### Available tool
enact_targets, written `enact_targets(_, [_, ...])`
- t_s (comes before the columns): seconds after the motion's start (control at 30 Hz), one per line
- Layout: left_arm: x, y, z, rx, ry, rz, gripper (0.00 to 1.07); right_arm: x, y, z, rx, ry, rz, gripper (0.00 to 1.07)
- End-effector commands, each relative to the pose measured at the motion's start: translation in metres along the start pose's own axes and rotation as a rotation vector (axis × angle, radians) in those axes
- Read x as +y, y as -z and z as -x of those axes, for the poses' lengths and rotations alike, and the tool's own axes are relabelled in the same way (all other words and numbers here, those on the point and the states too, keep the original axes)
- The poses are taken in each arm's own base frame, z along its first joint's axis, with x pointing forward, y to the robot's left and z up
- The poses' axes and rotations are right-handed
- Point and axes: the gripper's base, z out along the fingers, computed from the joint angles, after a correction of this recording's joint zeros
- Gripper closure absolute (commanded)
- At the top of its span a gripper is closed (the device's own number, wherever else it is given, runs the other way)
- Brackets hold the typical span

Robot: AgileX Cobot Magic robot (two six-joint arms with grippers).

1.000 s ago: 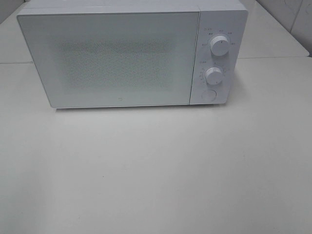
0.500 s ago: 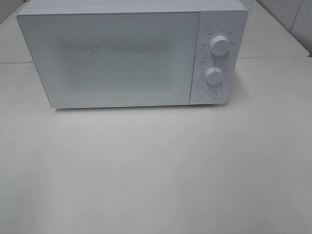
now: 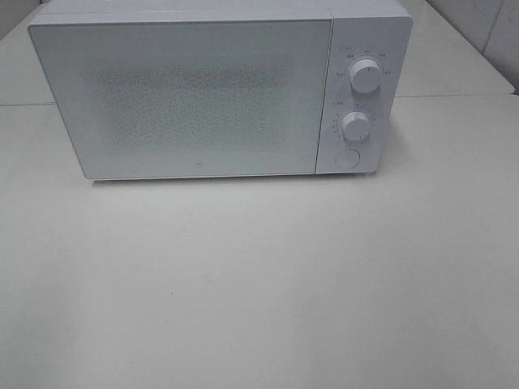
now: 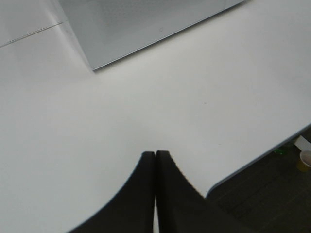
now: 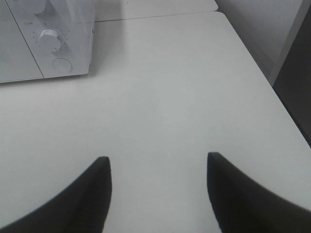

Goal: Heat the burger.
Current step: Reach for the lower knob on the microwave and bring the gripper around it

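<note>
The burger is not in view in any frame. A white microwave stands at the back of the table with its door closed; two knobs and a round button are on its right panel. Its corner shows in the left wrist view and its lower knob in the right wrist view. My left gripper is shut and empty above the bare table. My right gripper is open and empty above the table, right of the microwave. Neither gripper shows in the exterior view.
The white table spreads in front of the microwave. Its edge and dark floor show in the left wrist view, with a small cup on the floor. The table's right edge shows in the right wrist view.
</note>
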Motion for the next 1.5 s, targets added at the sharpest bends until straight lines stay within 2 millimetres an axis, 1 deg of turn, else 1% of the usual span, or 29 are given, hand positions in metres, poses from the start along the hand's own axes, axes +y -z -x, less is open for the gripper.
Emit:
enact_targets(0.03, [0.000, 0.000, 0.001, -0.014, 0.042, 0.058, 1.06, 0.000, 0.002, -0.001, -0.034, 0.000, -0.004, 0.51])
enact_targets(0.53, [0.001, 0.000, 0.001, -0.006, 0.090, 0.145, 1.06, 0.000, 0.002, -0.001, -0.034, 0.000, -0.004, 0.51])
enact_targets(0.63, [0.000, 0.003, -0.001, -0.028, 0.087, 0.157, 1.06, 0.000, 0.002, -0.001, -0.034, 0.000, -0.004, 0.51])
enact_targets(0.73, [-0.005, 0.013, -0.006, -0.094, 0.077, 0.197, 1.06, 0.000, 0.002, -0.001, -0.033, 0.000, -0.004, 0.51])
enact_targets(0.8, [-0.004, 0.012, -0.005, -0.084, 0.080, 0.196, 1.06, 0.000, 0.002, -0.001, -0.033, -0.001, -0.001, 0.51])
enact_targets(0.87, [-0.005, 0.013, -0.005, -0.096, 0.080, 0.198, 1.06, 0.001, 0.005, 0.005, -0.062, -0.009, 0.010, 0.51])
enact_targets(0.9, [-0.005, 0.013, -0.005, -0.096, 0.080, 0.198, 1.06, 0.001, 0.005, 0.005, -0.062, -0.009, 0.010, 0.51])
enact_targets(0.97, [-0.004, 0.013, -0.005, -0.096, 0.079, 0.200, 1.06, 0.001, 0.003, 0.018, -0.118, -0.006, 0.014, 0.51])
enact_targets(1.0, [-0.004, 0.013, -0.005, -0.096, 0.079, 0.200, 1.06, 0.001, 0.003, 0.018, -0.118, -0.006, 0.014, 0.51])
enact_targets(1.03, [-0.004, 0.013, -0.005, -0.096, 0.079, 0.200, 1.06, 0.002, -0.001, 0.028, -0.156, -0.003, 0.020, 0.51])
enact_targets(1.07, [-0.004, 0.013, -0.005, -0.096, 0.079, 0.200, 1.06, 0.002, -0.001, 0.028, -0.156, -0.003, 0.020, 0.51])
enact_targets(1.13, [-0.004, 0.012, -0.004, -0.090, 0.080, 0.199, 1.06, 0.004, -0.011, 0.039, -0.179, 0.002, 0.024, 0.51])
enact_targets(1.17, [-0.004, 0.012, -0.004, -0.090, 0.080, 0.199, 1.06, 0.004, -0.011, 0.039, -0.179, 0.002, 0.024, 0.51])
enact_targets(1.23, [-0.004, 0.012, -0.004, -0.088, 0.081, 0.198, 1.06, 0.005, -0.024, 0.048, -0.203, 0.008, 0.030, 0.51])
enact_targets(1.27, [-0.004, 0.012, -0.004, -0.088, 0.081, 0.198, 1.06, 0.005, -0.024, 0.048, -0.203, 0.008, 0.030, 0.51])
enact_targets(1.3, [-0.004, 0.012, -0.004, -0.088, 0.081, 0.198, 1.06, 0.007, -0.034, 0.053, -0.215, 0.012, 0.034, 0.51])
enact_targets(1.33, [-0.004, 0.012, -0.004, -0.088, 0.081, 0.198, 1.06, 0.007, -0.038, 0.055, -0.216, 0.013, 0.036, 0.51])
enact_targets(1.37, [-0.004, 0.012, -0.004, -0.088, 0.081, 0.198, 1.06, 0.007, -0.038, 0.055, -0.216, 0.013, 0.036, 0.51])
enact_targets(1.43, [-0.004, 0.012, -0.004, -0.095, 0.080, 0.200, 1.06, 0.009, -0.054, 0.064, -0.197, 0.019, 0.041, 0.51])
enact_targets(1.47, [-0.004, 0.012, -0.004, -0.095, 0.080, 0.200, 1.06, 0.009, -0.054, 0.064, -0.197, 0.019, 0.041, 0.51])
enact_targets(1.5, [-0.004, 0.012, -0.003, -0.096, 0.080, 0.200, 1.06, 0.010, -0.058, 0.067, -0.190, 0.021, 0.043, 0.51])
